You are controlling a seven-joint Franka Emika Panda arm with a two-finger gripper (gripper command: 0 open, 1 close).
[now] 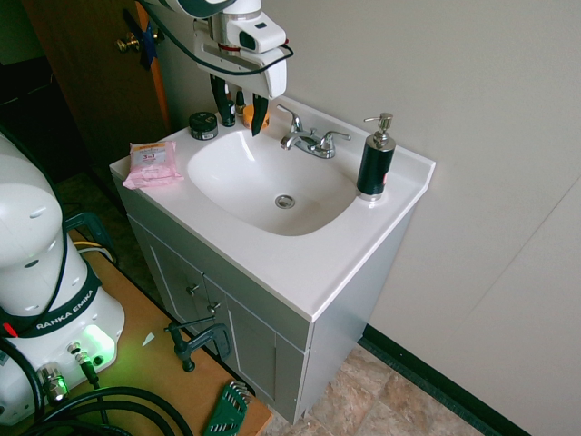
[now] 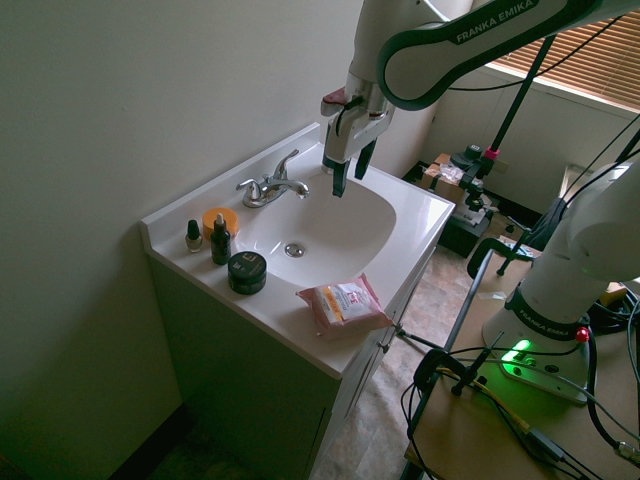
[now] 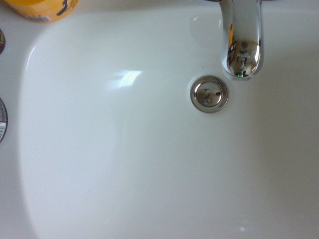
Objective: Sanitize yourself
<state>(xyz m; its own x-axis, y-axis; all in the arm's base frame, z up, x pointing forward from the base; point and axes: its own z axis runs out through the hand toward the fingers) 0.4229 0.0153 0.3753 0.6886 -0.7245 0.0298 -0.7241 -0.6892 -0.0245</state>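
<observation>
White arm, mine (image 2: pixel 470 45): extended above the sink basin (image 1: pixel 263 186). Jaws (image 2: pixel 351 184): apart, pointing downward. Pump soap dispenser (image 1: pixel 376 162): upright on the vanity top, at three o'clock of the basin in the first exterior view.

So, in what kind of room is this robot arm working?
Most likely a bathroom: there is a sink set in a vanity, with a soap pump and a pink pack of wipes on top.

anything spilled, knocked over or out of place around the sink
Nothing stands out. The soap pump stands upright, as do the dropper bottle and polish bottle. The wipes pack lies flat on the counter, and no spill shows in the basin.
</observation>
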